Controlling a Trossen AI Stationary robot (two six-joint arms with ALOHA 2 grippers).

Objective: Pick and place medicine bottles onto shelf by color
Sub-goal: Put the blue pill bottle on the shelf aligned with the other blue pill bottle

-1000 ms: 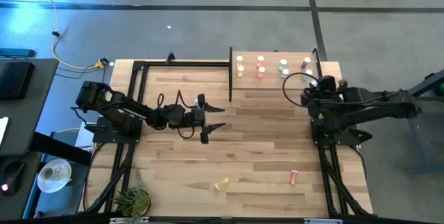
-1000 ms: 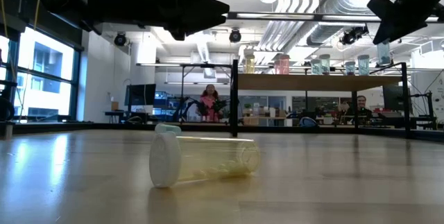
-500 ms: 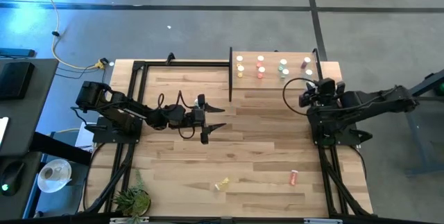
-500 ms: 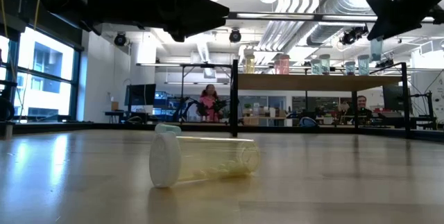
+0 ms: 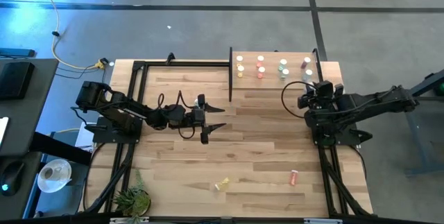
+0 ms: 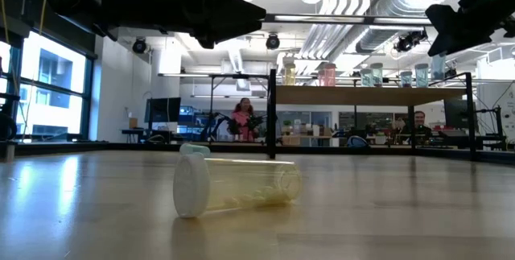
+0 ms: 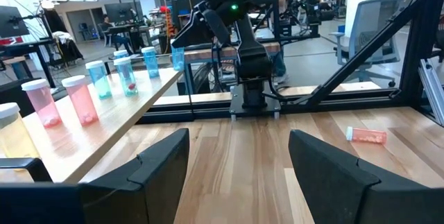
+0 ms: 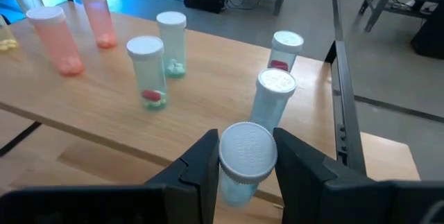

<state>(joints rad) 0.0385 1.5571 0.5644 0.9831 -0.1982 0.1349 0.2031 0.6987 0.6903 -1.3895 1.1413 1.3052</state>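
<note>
Beside shelf [image 5: 277,55], four o'clock corner | right claw [image 8: 246,158] pinching white-capped bluish bottle [image 8: 243,165] | light, slick, rigid; grip mid-body | left claw [image 7: 236,165] spread, idle

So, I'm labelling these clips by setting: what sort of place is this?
Probably an open-plan robotics lab or workshop: bare ceiling ducts overhead, people at desks behind the table, and an office chair beside the metal framing.

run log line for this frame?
right claw: shut on bottle, above shelf | left claw: open, empty, mid-table | on table: yellow bottle, red bottle
</note>
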